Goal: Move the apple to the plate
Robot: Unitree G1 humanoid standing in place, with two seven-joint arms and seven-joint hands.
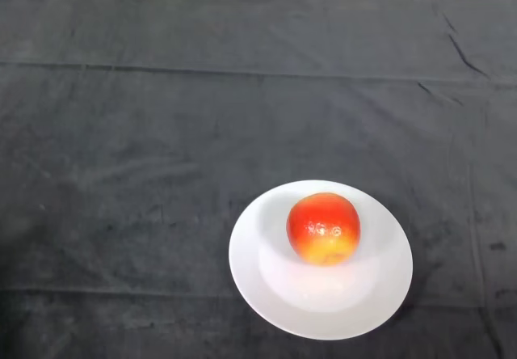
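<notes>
On the white plate [266,294] sits the apple [323,228], red with a yellow patch low on its near side, resting a little above and right of the plate's middle. You can read the task as met from how things lie: the fruit is inside the rim, touching nothing but the plate.

Your main risk now is the apple's own shape. It is round and stands on a smooth, shallow dish, so any knock to the plate or tug on the dark cloth [145,133] beneath it could set it rolling toward the rim. It lies nearer the far right part of the dish than the near left, so a roll that way has less surface to cross before it drops onto the cloth.

You have no sight of the left hand or arm; neither appears anywhere, so whether its fingers are spread or curled cannot be told. If you bring the arm in from the lower left, keep it well apart from the plate's near edge, since a brush there would tip or slide the dish.

The cloth shows creases and folds, chiefly toward the far right corner.
</notes>
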